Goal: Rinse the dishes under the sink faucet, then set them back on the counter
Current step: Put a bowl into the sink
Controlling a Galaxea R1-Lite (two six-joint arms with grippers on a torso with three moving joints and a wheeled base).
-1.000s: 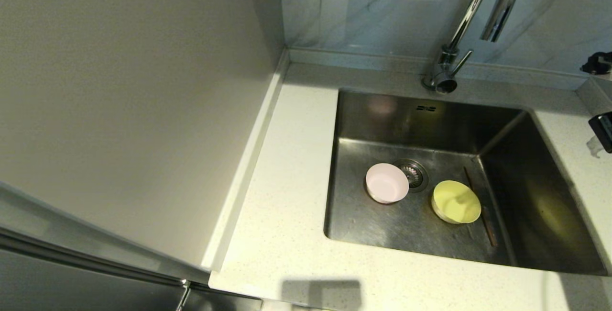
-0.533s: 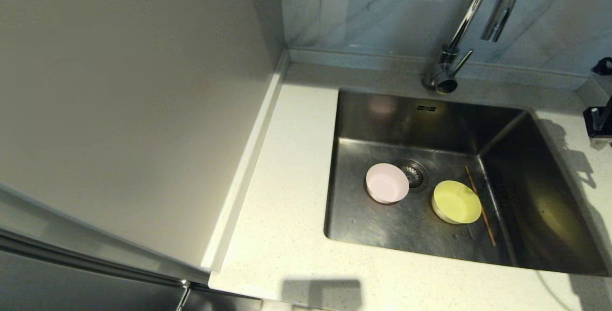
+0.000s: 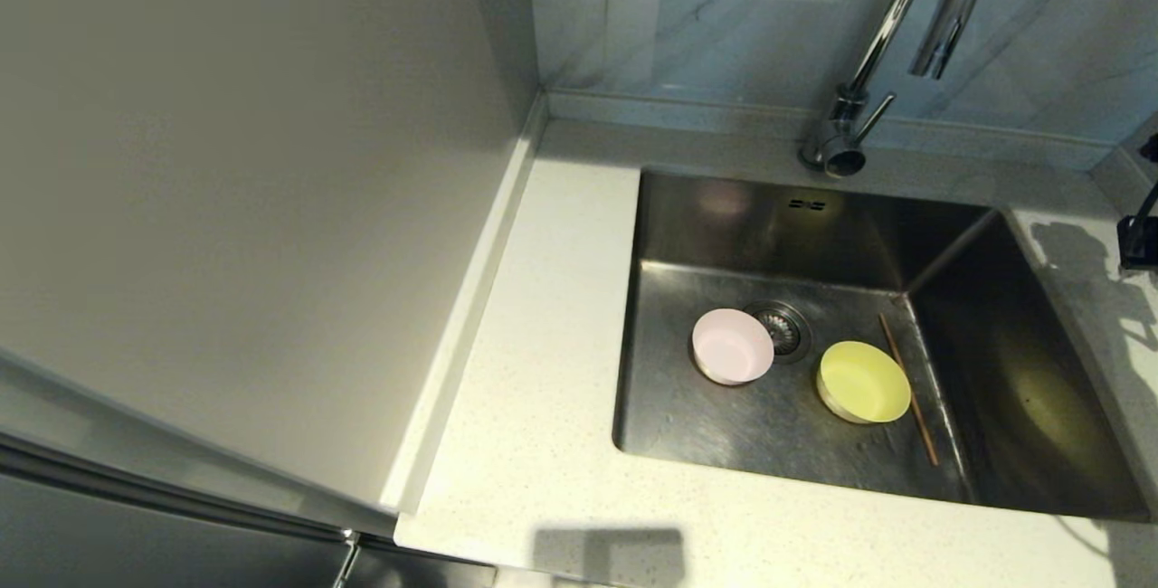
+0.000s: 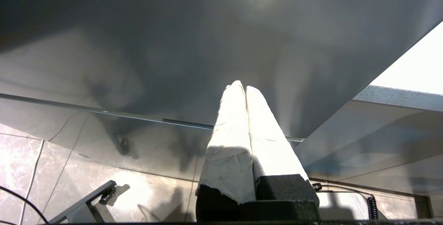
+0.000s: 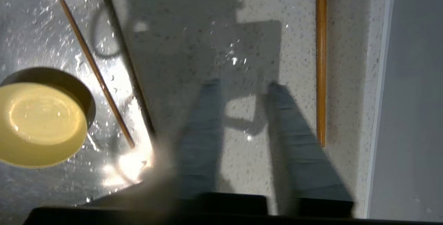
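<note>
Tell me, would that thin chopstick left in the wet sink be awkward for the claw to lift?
Probably. The chopstick looks thin, straight and stiff, so it likely stays rigid but lies flat on the sink floor. Droplets around it suggest it is slippery, and its round shape may roll.

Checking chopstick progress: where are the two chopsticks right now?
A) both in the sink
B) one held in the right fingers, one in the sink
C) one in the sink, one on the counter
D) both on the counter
C: one chopstick lies on the sink floor beside the yellow-green bowl, the other chopstick lies on the counter, next to the open, empty right gripper.
</note>
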